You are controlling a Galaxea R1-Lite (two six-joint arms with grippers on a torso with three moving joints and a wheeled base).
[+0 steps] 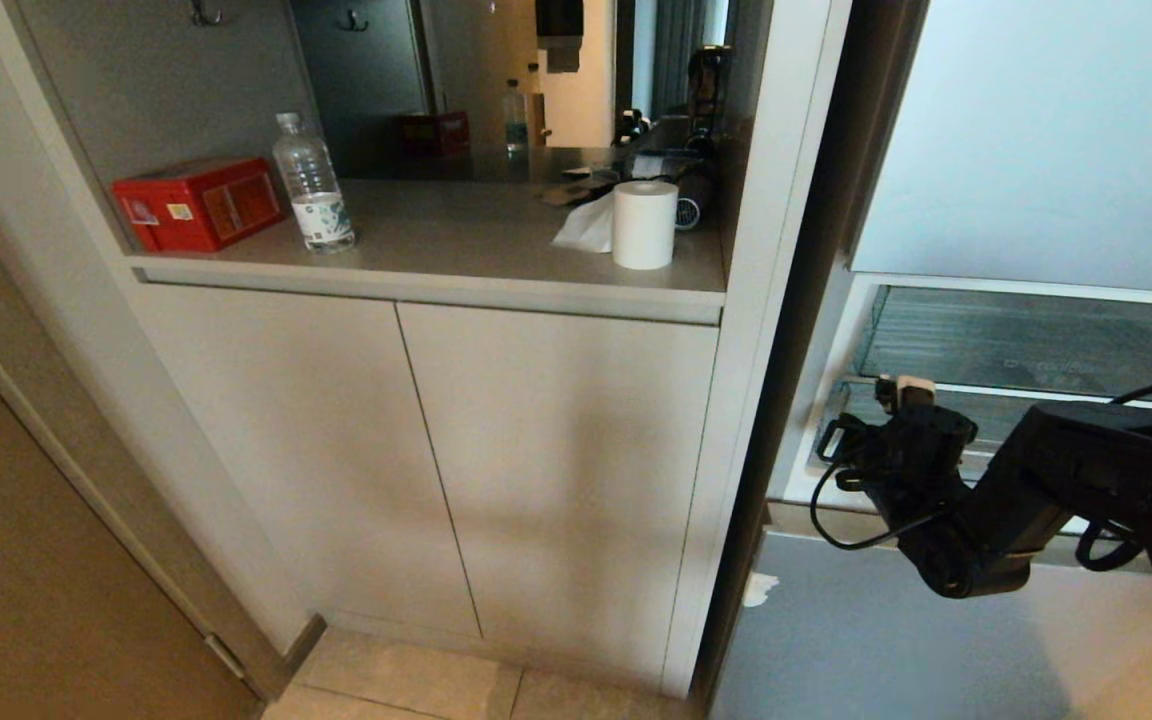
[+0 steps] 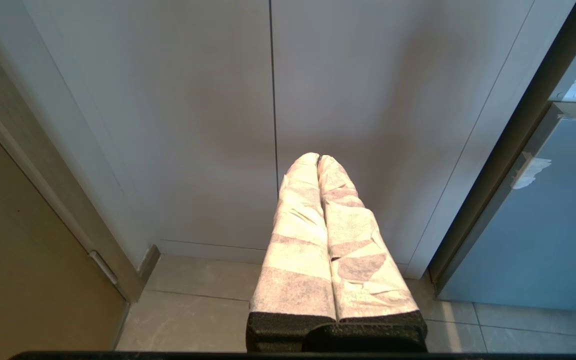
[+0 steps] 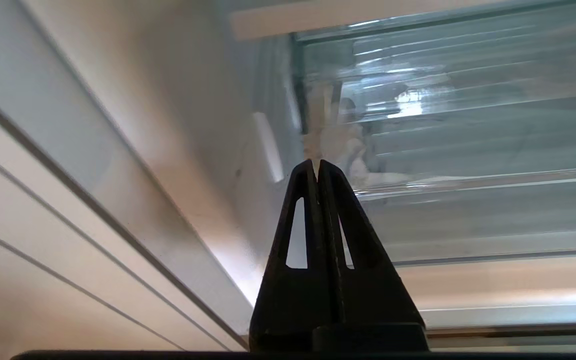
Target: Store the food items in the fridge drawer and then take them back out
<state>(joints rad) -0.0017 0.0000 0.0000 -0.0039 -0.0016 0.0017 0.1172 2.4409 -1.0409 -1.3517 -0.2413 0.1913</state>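
Note:
The food items are out of view. The fridge drawer [image 1: 1036, 345] is clear ribbed plastic and sits in the open fridge at the right. In the right wrist view its ribbed bottom [image 3: 468, 100] and curved front lip lie just ahead of the fingertips. My right gripper [image 1: 903, 388] reaches in at the drawer's left front corner, beside the white fridge wall. It [image 3: 318, 162] is shut, its black fingers pressed together with nothing between them. My left gripper [image 2: 318, 157] is parked low, facing the cabinet doors, its white-wrapped fingers shut and empty.
A counter niche [image 1: 456, 250] holds a red box [image 1: 198, 203], a water bottle [image 1: 312, 195] and a white paper roll [image 1: 644, 224]. Cabinet doors [image 1: 436, 450] stand below it. A silver-blue lower fridge panel [image 1: 886, 640] lies under my right arm. A brown door [image 1: 16, 560] is at the left.

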